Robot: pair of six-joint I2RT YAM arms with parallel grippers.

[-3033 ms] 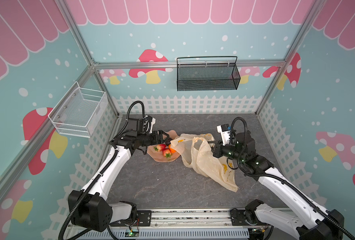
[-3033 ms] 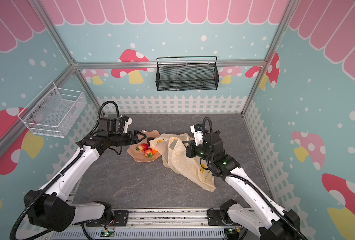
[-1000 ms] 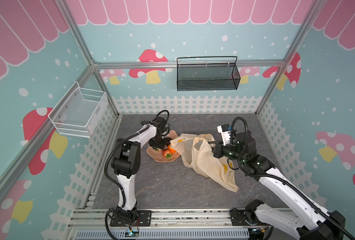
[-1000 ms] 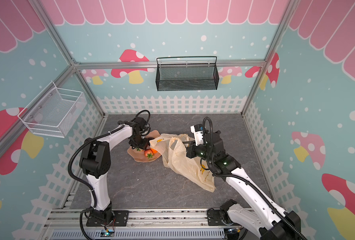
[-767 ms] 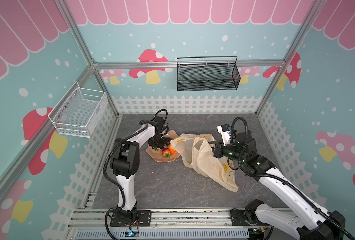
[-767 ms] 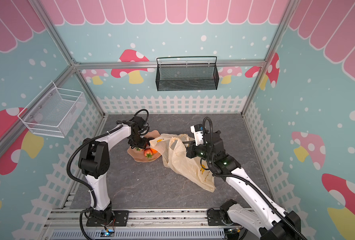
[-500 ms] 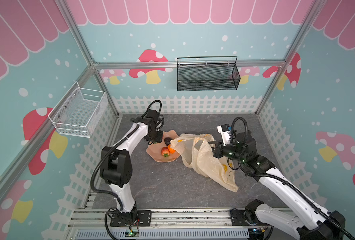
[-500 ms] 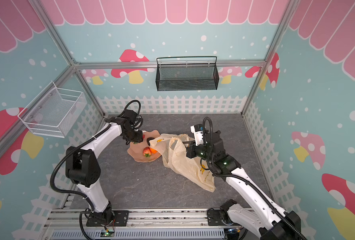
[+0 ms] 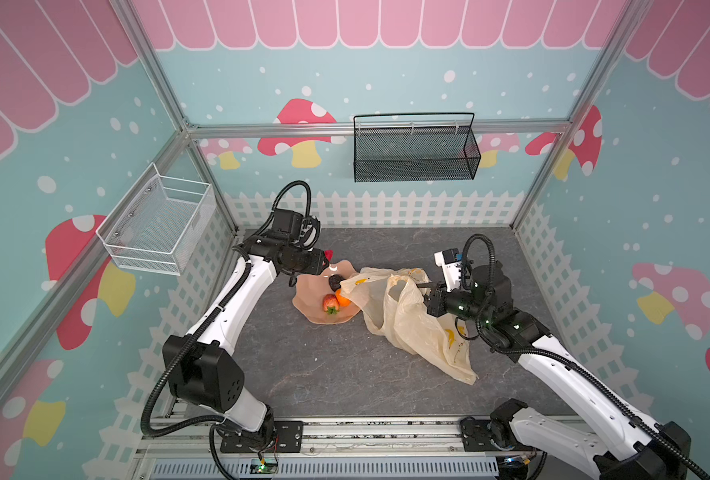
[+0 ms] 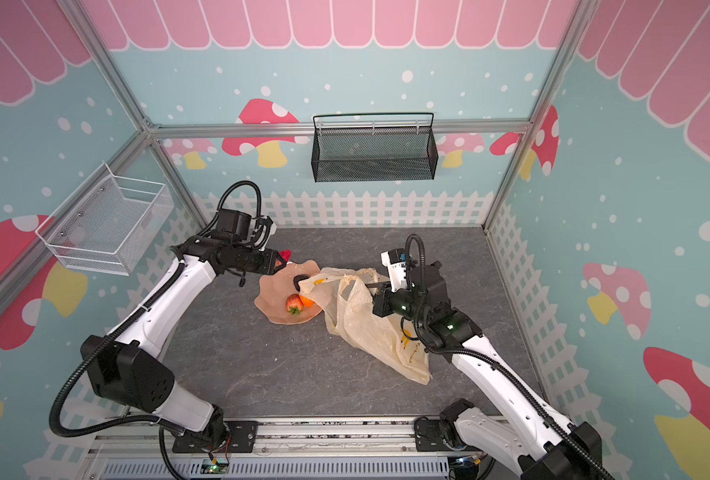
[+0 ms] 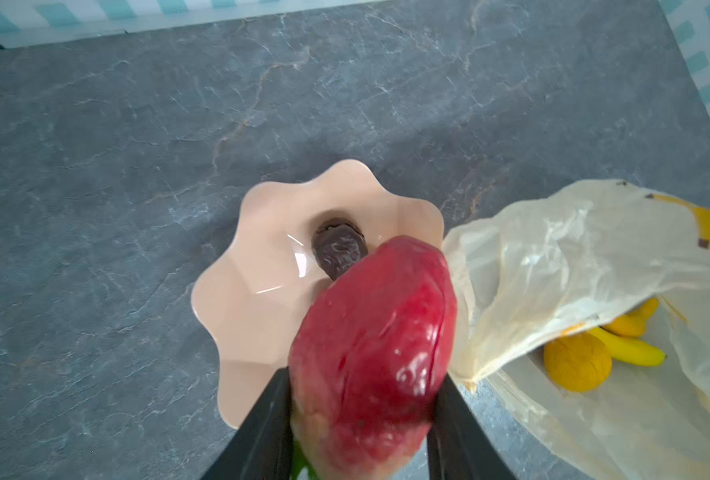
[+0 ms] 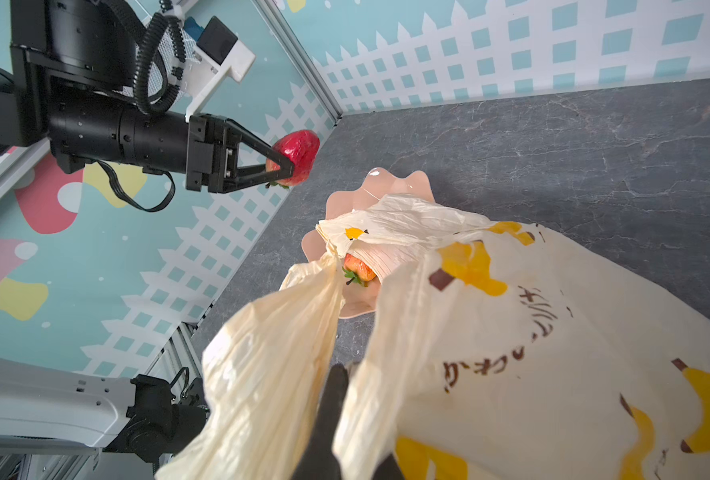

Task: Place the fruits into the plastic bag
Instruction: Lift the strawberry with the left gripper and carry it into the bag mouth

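**Glossy strawberry in a pinch, limp bag held open**

The left jaws are clamped on a red strawberry (image 12: 297, 153). They grip it close to its green top, and the pointed end juts forward. It hangs in the air near the far rim of the pink dish (image 11: 253, 266), touching nothing else. The toy looks light, firm and shiny. I judge it could slip out of a pinch on its tapered flanks, so the broad part by the leaves is the safer hold.

The right jaws are pressed together on the rim of the plastic bag (image 9: 411, 328). They hold its mouth up facing the dish, while the rest lies slack on the tabletop (image 9: 324, 374). The film is thin, crinkly and limp. It would likely sag or fold shut under a tug, and is best taken by a gathered edge or a handle.

Inside the bag lie bananas (image 11: 627, 345) and a yellowish-tan piece (image 11: 576, 361). On the dish lie a second strawberry (image 9: 329, 302), an orange (image 9: 343, 300) and a dark wrinkled piece (image 11: 338, 251).
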